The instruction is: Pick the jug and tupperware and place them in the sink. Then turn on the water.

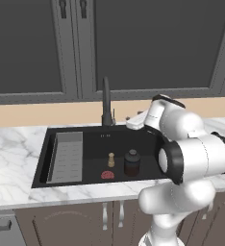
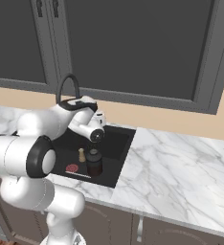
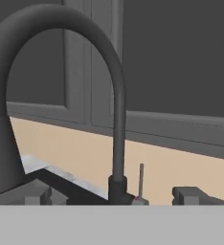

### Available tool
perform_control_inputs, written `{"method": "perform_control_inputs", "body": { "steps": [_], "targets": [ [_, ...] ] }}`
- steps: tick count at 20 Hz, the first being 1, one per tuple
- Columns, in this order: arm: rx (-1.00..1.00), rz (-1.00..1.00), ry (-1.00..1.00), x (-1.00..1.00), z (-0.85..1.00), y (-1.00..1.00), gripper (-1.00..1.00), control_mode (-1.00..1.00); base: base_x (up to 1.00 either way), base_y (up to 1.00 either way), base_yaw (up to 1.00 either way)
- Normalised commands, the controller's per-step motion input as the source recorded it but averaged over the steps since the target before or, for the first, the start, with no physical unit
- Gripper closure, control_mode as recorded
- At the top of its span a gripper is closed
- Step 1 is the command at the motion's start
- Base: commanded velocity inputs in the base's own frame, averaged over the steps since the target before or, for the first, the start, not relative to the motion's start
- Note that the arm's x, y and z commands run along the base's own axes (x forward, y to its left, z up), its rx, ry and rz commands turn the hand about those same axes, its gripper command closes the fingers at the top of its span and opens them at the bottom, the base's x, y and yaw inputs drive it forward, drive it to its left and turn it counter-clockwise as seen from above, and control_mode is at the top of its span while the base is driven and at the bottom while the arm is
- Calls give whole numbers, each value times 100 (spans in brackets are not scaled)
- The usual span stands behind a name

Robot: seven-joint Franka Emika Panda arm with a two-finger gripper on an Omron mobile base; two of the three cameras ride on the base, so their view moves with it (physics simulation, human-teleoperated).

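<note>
Black jug [image 1: 132,162] sits in sink [image 1: 52,144].

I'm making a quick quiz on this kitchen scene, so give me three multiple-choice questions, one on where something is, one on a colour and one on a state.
1. Where does the squat black-brown lidded jug stand?
A. on the white marble counter
B. inside the black rectangular sink
C. in the cabinet

2. What colour is the flat round disc beside the jug?
A. red
B. blue
C. green

3. How are the gripper fingers set before the tall black gooseneck faucet?
A. shut on the faucet
B. shut on the jug
C. open, holding nothing

Answers: 1 B, the left base view shows the jug on the basin floor; 2 A, the disc is red; 3 C, the hand view shows the fingers wide apart.
</note>
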Motion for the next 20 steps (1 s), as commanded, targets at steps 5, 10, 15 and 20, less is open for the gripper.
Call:
{"method": "perform_control_inputs", "body": {
  "steps": [5,10,15,20],
  "targets": [
    [0,0,0,12,-9,9,-100,-100,0,0,0],
    [0,0,0,5,-29,13,-100,-100,0,0,0],
    [0,0,0,10,-18,12,-100,-100,0,0,0],
    [0,0,0,18,-5,8,-100,-100,0,0,0]
  ]
}}
